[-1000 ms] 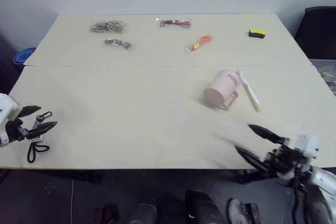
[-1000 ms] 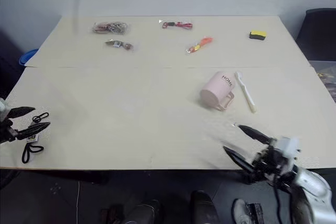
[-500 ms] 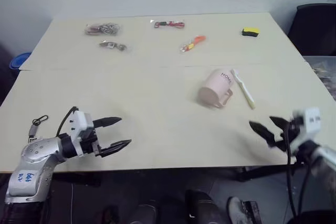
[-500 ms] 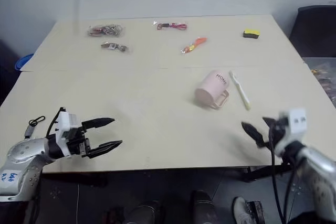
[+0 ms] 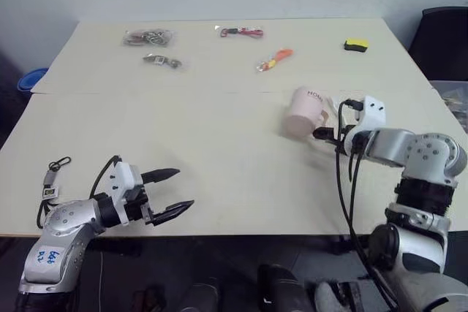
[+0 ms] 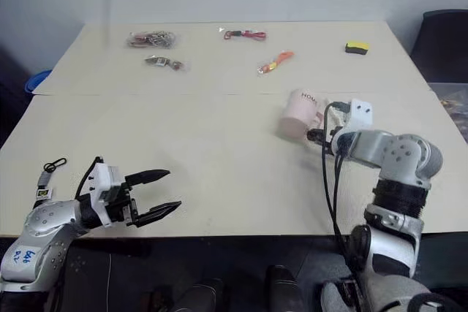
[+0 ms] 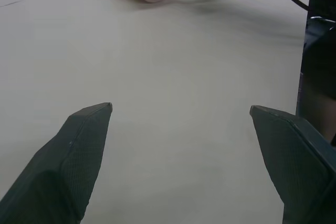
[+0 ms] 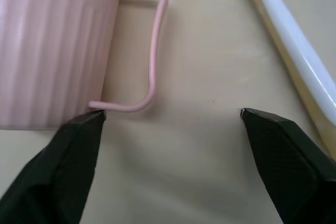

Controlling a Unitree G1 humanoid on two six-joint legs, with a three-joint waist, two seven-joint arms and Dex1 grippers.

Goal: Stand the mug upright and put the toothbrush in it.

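On the right half of the table [image 5: 219, 151], near its middle seam, the mug [image 5: 303, 112] lies on its side, handle to the right. My right gripper [image 8: 170, 124] is down at it, jaws spread wide w/ nothing between them: one finger [image 8: 73, 156] sits right at the handle's lower bend, the other finger [image 8: 283, 156] is out over bare tabletop just beside the toothbrush [image 8: 294, 51]. Can't tell if that first finger touches the handle. Toothbrush lies flat, just beside the mug on its handle side, mostly hidden behind my right wrist in the head views. My left gripper [image 5: 170, 193] hangs over the table's near left edge, jaws spread, empty, pointing across toward the mug. Black clip w/ tag [image 5: 51, 180] lies by the left edge.
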